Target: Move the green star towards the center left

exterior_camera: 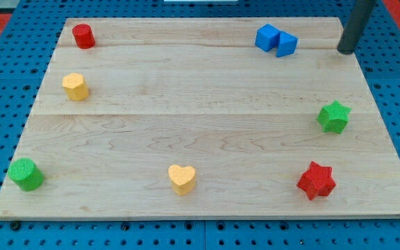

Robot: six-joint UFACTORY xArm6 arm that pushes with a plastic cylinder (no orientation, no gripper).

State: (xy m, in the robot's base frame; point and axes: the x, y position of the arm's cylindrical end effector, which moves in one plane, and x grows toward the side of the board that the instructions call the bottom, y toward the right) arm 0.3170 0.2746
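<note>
The green star lies near the right edge of the wooden board, about mid-height. My tip is at the view's top right, above the green star and well apart from it, just right of the blue blocks. The dark rod runs up out of the view's top edge.
A red star sits below the green star at the bottom right. A yellow heart is at the bottom middle, a green cylinder at the bottom left, a yellow block at the left, a red cylinder at the top left.
</note>
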